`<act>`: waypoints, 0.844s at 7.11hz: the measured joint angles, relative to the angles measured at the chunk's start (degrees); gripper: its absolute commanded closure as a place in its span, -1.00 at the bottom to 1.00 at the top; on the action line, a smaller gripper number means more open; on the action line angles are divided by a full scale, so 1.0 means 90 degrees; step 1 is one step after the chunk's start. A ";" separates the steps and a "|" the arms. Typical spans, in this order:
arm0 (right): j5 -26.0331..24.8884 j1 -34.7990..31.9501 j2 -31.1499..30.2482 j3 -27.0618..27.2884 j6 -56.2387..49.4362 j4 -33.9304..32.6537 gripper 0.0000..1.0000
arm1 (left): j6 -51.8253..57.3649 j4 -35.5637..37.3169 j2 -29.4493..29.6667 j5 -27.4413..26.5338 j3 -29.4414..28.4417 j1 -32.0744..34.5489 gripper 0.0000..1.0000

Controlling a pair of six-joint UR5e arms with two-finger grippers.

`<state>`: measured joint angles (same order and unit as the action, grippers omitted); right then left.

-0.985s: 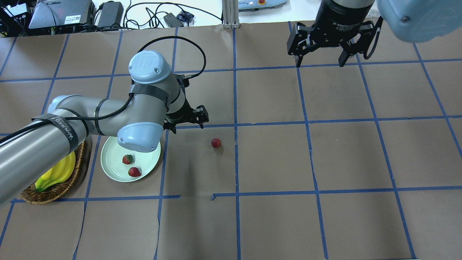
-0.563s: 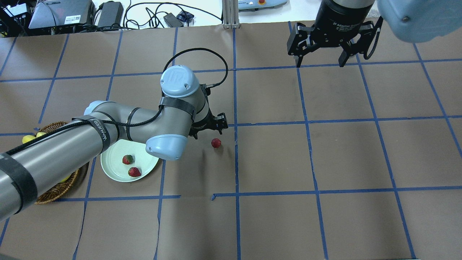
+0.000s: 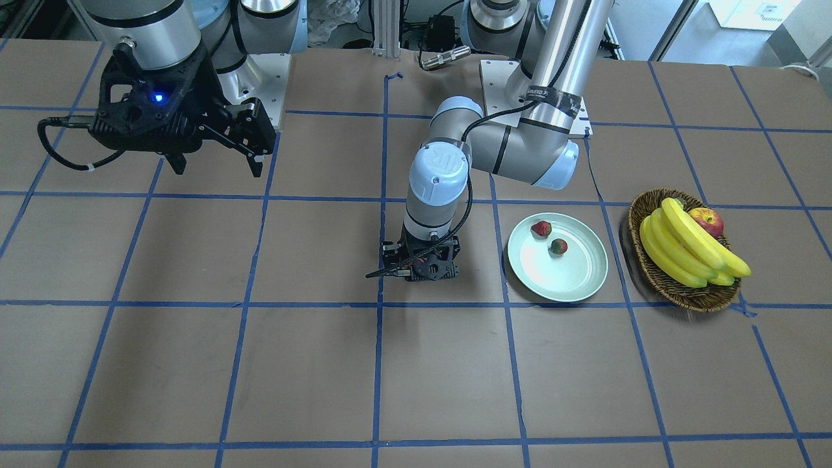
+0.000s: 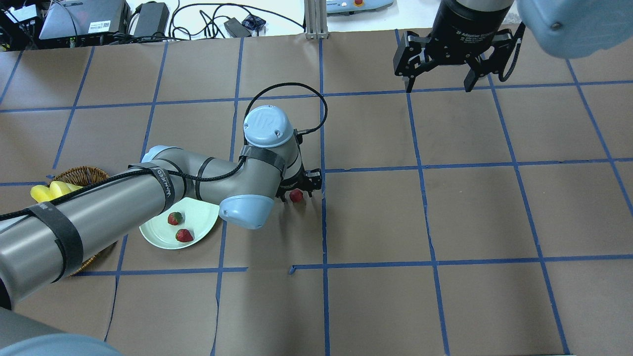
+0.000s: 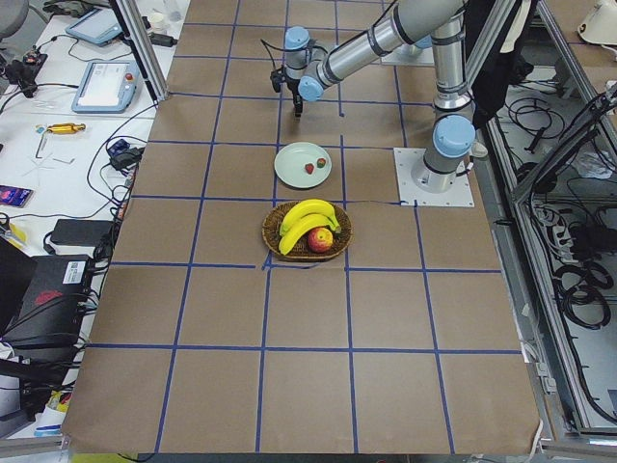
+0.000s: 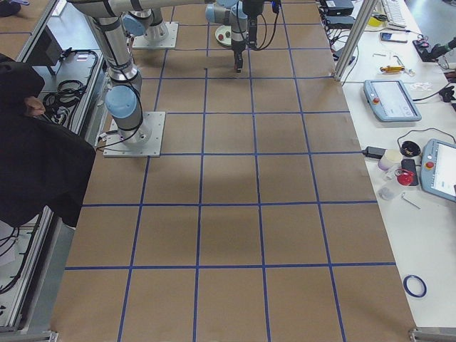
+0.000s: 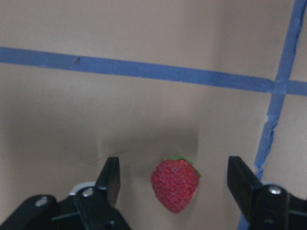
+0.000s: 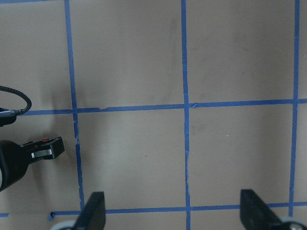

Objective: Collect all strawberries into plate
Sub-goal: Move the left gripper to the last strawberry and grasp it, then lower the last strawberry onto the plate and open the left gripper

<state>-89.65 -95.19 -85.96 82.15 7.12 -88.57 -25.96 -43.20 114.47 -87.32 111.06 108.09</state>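
One loose strawberry [image 4: 296, 196] lies on the brown paper table. My left gripper [image 4: 298, 189] is open and low over it. In the left wrist view the strawberry [image 7: 175, 184] sits between the two fingers [image 7: 110, 177] and touches neither. In the front-facing view the left gripper [image 3: 422, 268] hides this berry. Two more strawberries [image 4: 174, 218] [image 4: 184, 235] lie in the mint-green plate [image 4: 156, 237], which also shows in the front-facing view [image 3: 565, 279]. My right gripper [image 4: 439, 87] is open and empty, high over the far right of the table.
A wicker basket [image 3: 676, 289] with bananas [image 3: 682, 250] and an apple [image 3: 707, 221] stands just beyond the plate, on the left arm's side. My left forearm passes over the plate's edge and the basket [image 4: 84, 174]. Blue tape lines grid the table.
My left gripper has moved right, away from the plate, and come down around the loose strawberry. The right arm has not moved.
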 measured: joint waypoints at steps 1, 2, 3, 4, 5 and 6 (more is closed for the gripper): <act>0.0000 0.0000 0.0000 0.0001 0.0000 0.0004 -1.00 | 0.0005 -0.0003 0.0001 -0.0003 0.0003 0.0007 0.76; 0.0000 0.0000 0.0000 0.0000 0.0000 0.0007 -1.00 | 0.0016 -0.0009 -0.0020 -0.0004 -0.0001 0.0010 0.82; 0.0000 0.0000 0.0000 -0.0003 0.0000 0.0005 -1.00 | 0.0075 -0.0024 -0.0096 -0.0057 -0.0008 0.0010 0.82; 0.0000 0.0000 0.0000 -0.0006 0.0000 0.0001 -1.00 | 0.0236 -0.0156 -0.0233 -0.0265 -0.0010 -0.0011 0.82; 0.0000 0.0000 0.0000 -0.0006 0.0000 -0.0004 -1.00 | 0.0443 -0.0476 -0.0414 -0.0608 0.0002 -0.0091 0.80; 0.0000 0.0000 0.0001 -0.0005 0.0002 -0.0011 -1.00 | 0.0648 -0.0885 -0.0626 -0.0952 0.0031 -0.0260 0.80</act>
<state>-89.65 -95.18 -85.95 82.11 7.13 -88.67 -20.13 -51.17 108.84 -95.89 111.34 105.75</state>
